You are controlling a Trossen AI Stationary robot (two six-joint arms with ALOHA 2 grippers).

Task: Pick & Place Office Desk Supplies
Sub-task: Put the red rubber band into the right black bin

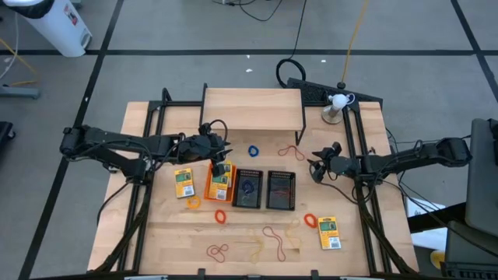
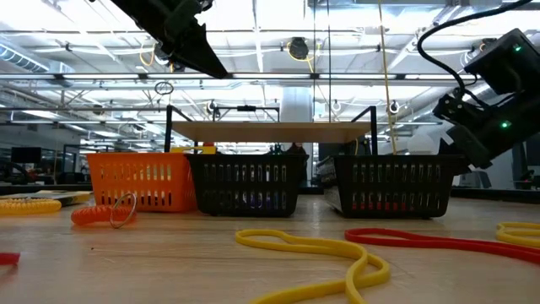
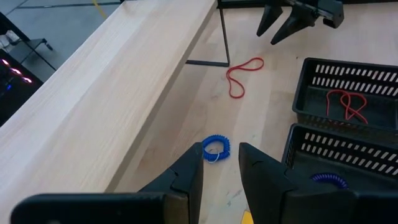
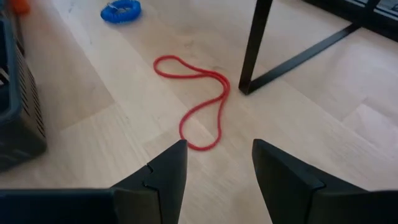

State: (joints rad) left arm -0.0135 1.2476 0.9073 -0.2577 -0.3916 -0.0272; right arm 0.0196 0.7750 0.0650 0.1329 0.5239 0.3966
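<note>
My left gripper (image 3: 221, 169) is open and empty, held above the table by the far end of the orange mesh bin (image 1: 220, 183), which holds a yellow-and-green pack. A blue coil loop (image 3: 215, 149) lies on the table just ahead of its fingers. My right gripper (image 4: 219, 163) is open and empty, right of a red rubber band (image 4: 196, 102) that lies flat by the shelf's leg (image 4: 255, 46). Two black mesh bins (image 1: 249, 189) (image 1: 281, 190) stand right of the orange one; one holds a blue coil, the other a red band (image 3: 345, 106).
The wooden shelf (image 1: 253, 109) stands at the far side. Packs lie at the left (image 1: 184, 182) and near right (image 1: 329, 232). Orange coils (image 1: 220, 216) (image 1: 310, 221) and several red, tan and yellow bands (image 1: 264, 243) lie toward the near edge.
</note>
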